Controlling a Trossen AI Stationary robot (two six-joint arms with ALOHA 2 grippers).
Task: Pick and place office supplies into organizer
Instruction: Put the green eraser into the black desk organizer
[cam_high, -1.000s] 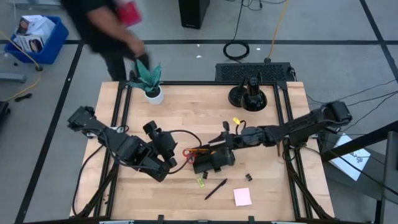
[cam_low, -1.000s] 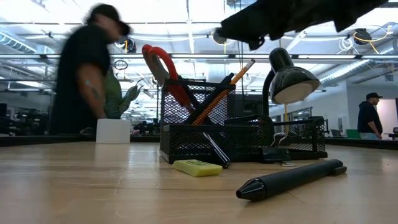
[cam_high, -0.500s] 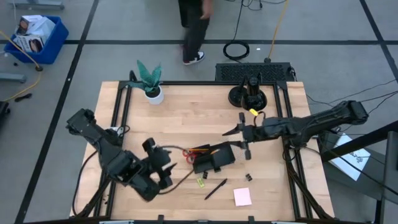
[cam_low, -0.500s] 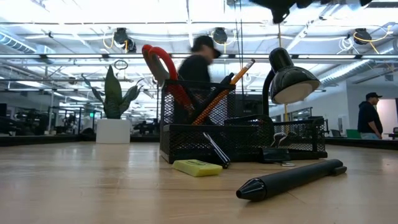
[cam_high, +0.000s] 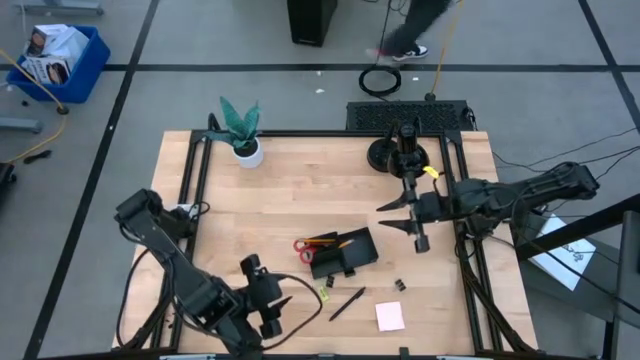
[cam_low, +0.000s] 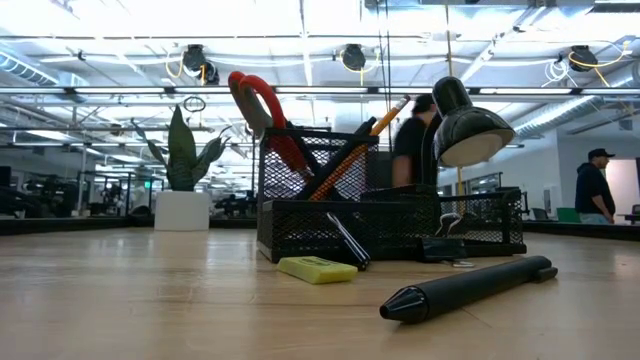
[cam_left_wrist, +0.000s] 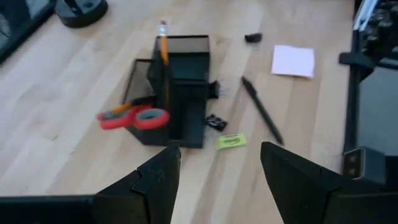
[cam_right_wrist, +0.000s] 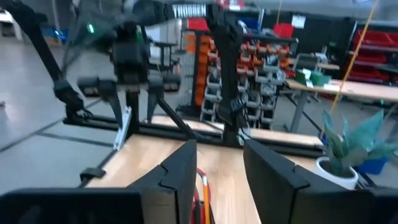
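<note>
Fingers of the left gripper (cam_high: 268, 312) stand wide and empty near the table's (cam_high: 300, 180) front edge. The right gripper (cam_high: 412, 215) hovers near the right edge, fingers parted, empty. Between them sits the organizer (cam_high: 343, 253), with bare wood behind. The low view shows scissors (cam_low: 262, 112) and pencil (cam_low: 362, 135) upright inside.

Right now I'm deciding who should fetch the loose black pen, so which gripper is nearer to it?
Left. The left gripper hovers well above the table, left of the pen, near the table's front edge; the right gripper hangs farther back, beyond the organizer.
</note>
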